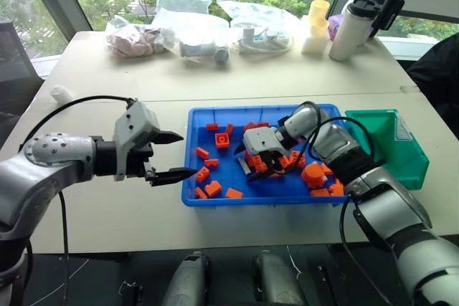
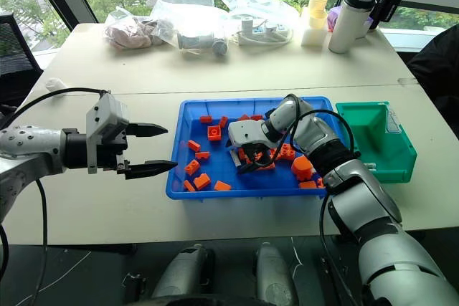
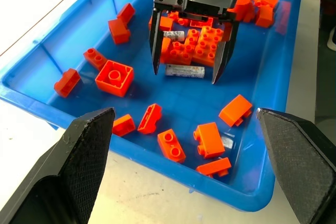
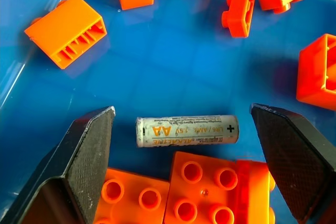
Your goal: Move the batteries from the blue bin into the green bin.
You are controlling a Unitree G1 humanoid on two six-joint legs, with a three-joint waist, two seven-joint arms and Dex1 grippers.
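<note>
Straddling a battery [image 4: 187, 131] in the blue bin [image 1: 215, 198], your right hand [image 3: 186, 69] gapes wide to pinch it; left hand [image 1: 172, 155] waits open.

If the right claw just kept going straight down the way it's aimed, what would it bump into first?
Most likely the battery, which lies between the right gripper's open fingers on the blue bin's floor. An orange brick sits right beside it, so a finger might graze that too.

Right tool [image 1: 256, 170] hangs open inside the blue bin [image 1: 192, 150] among orange bricks [image 1: 213, 188].
</note>
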